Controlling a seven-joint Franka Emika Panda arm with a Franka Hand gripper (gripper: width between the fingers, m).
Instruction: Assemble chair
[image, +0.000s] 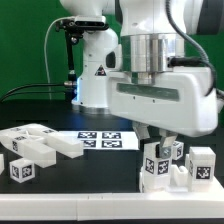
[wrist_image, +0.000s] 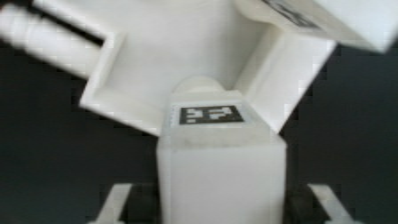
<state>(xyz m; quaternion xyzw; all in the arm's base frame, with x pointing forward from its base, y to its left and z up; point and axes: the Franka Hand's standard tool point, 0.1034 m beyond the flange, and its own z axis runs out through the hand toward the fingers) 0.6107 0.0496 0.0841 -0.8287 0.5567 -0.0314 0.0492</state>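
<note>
The arm (image: 150, 60) points straight down over the chair parts (image: 190, 165), just to the exterior view's right of the marker board (image: 100, 140). Its gripper (image: 160, 144) clamps one upright tagged block (wrist_image: 217, 150) (fingers (wrist_image: 135, 206) pressing its sides).

There's the marker board (image: 100, 140), lying flat on the black table (image: 70, 200), its square black-and-white tags face up, right around the middle of the exterior view. Behind it, a plain green backdrop (image: 25, 45) fills the exterior view's left, and a thin dark cable (image: 49, 55) arcs up across it.
</note>
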